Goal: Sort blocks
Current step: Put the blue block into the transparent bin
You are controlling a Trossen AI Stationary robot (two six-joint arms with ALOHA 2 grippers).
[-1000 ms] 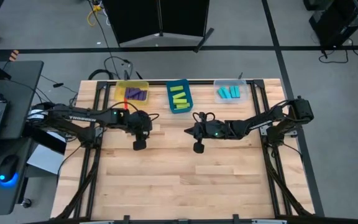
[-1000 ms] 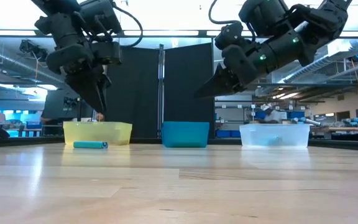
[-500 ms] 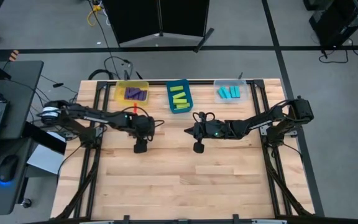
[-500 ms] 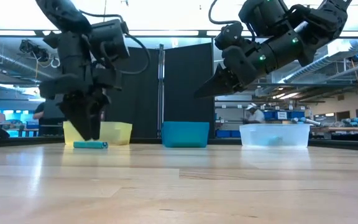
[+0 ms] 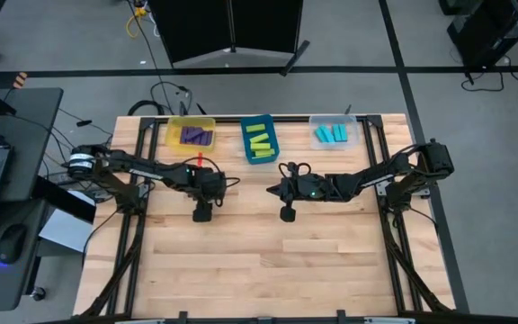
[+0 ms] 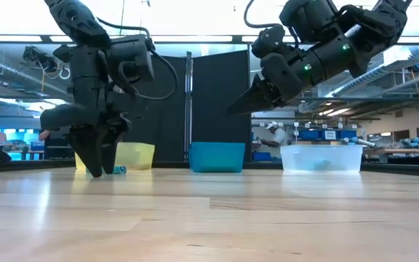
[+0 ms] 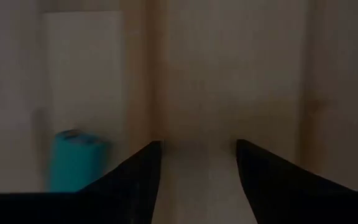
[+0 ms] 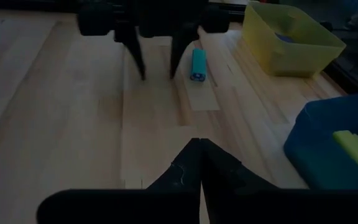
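One cyan block (image 8: 198, 64) lies flat on the table in front of the yellow bin. My left gripper (image 8: 157, 62) points straight down with its fingertips just above the wood. It is open, and the block lies just outside one finger (image 7: 143, 180), not between the two. In the left wrist view the block (image 7: 73, 163) shows beside that finger. In the low view only one end of the block (image 6: 121, 169) shows past the left gripper (image 6: 100, 166). In the high view the left arm (image 5: 203, 183) hides the block. My right gripper (image 8: 199, 149) is shut and hovers mid-table (image 5: 272, 190).
Three bins stand along the far edge: a yellow bin (image 5: 192, 135) with purple blocks, a blue bin (image 5: 259, 140) with lime blocks, and a clear bin (image 5: 334, 134) with cyan blocks. The near half of the table (image 5: 259, 261) is bare wood.
My left gripper has come down from well above the table until its fingertips are close to the wood beside the cyan block. The block has stayed where it was.
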